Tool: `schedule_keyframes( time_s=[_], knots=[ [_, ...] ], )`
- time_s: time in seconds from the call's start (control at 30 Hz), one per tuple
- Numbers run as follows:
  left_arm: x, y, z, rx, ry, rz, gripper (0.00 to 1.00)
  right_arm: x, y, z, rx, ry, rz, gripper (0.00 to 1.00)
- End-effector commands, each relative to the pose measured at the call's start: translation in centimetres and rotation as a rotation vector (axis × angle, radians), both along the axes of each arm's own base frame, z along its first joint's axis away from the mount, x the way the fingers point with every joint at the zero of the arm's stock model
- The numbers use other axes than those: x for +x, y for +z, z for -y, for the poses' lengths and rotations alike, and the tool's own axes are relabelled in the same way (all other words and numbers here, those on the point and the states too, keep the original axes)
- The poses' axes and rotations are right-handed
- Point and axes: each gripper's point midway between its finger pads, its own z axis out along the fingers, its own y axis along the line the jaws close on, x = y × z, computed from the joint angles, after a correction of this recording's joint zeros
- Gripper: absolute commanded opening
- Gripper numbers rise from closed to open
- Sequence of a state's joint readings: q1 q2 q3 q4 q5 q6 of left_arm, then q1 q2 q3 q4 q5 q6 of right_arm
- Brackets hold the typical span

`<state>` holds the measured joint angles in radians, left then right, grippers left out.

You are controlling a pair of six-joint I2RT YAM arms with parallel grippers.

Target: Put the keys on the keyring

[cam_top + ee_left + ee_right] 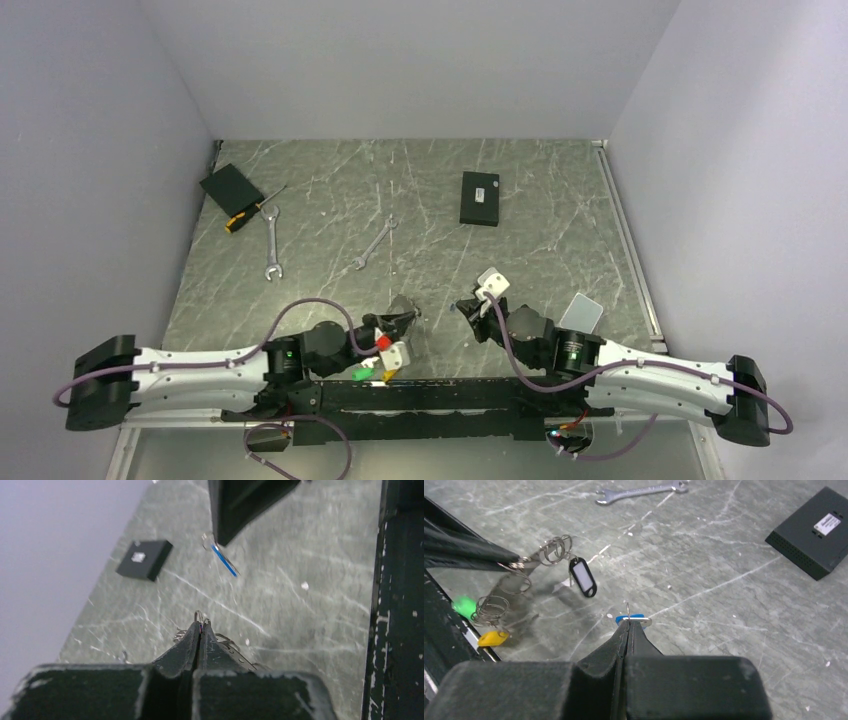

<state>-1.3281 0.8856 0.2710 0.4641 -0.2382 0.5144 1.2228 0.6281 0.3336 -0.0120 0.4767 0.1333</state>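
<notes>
My left gripper is shut on the keyring, a cluster of thin silver wire rings; its wire loops poke out past the fingertips. From the ring hangs a black-rimmed key tag with a white label, just above the table. More wire coils trail down toward a yellow tag and a green one by the near rail. My right gripper is shut on a blue-headed key with a small ring, held clear of the table. In the top view both grippers face each other, a short gap apart.
Two silver wrenches lie mid-table. A black box sits at the back right, another black box with an orange-handled tool at the back left. A white card lies by the right arm. The black rail borders the near edge.
</notes>
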Motion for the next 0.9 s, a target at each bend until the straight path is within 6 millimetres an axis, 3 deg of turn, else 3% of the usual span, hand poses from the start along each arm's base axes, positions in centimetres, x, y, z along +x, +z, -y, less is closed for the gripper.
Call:
schedule_keyframes(
  time_s=[0.0, 0.2, 0.37, 0.47, 0.57, 0.73, 0.77, 0.8, 0.83, 0.87],
  knots=[
    [-0.9, 5.5, -0.4, -0.160, -0.066, 0.103, 0.00, -0.3, 5.4, -1.8, 0.139, 0.079, 0.093, 0.00],
    [-1.2, 7.9, -1.9, -0.305, -0.062, 0.120, 0.07, -0.8, 7.2, -2.5, 0.179, 0.140, 0.150, 0.00],
    [-0.1, 4.8, -2.7, -0.303, 0.017, 0.062, 0.12, -0.8, 6.5, -3.0, 0.159, 0.150, 0.140, 0.00],
    [0.3, 3.2, -3.2, -0.330, 0.062, 0.017, 0.24, -0.7, 6.0, -3.2, 0.144, 0.147, 0.132, 0.00],
    [0.6, 2.9, -3.6, -0.342, 0.092, -0.005, 0.37, -0.6, 5.7, -3.1, 0.136, 0.142, 0.131, 0.00],
    [0.9, 3.9, -4.9, -0.341, 0.139, -0.028, 0.53, -0.5, 5.2, -3.6, 0.120, 0.150, 0.131, 0.00],
    [0.9, 4.1, -5.1, -0.345, 0.142, -0.039, 0.59, -0.5, 5.1, -3.8, 0.117, 0.155, 0.132, 0.00],
    [0.8, 4.5, -5.4, -0.353, 0.142, -0.048, 0.88, -0.5, 5.1, -3.9, 0.117, 0.158, 0.132, 0.00],
    [0.6, 4.8, -5.6, -0.349, 0.138, -0.053, 0.98, -0.5, 4.9, -4.1, 0.115, 0.162, 0.130, 0.00],
    [0.5, 5.2, -5.9, -0.351, 0.134, -0.058, 0.99, -0.5, 4.9, -4.2, 0.118, 0.166, 0.131, 0.00]
  ],
)
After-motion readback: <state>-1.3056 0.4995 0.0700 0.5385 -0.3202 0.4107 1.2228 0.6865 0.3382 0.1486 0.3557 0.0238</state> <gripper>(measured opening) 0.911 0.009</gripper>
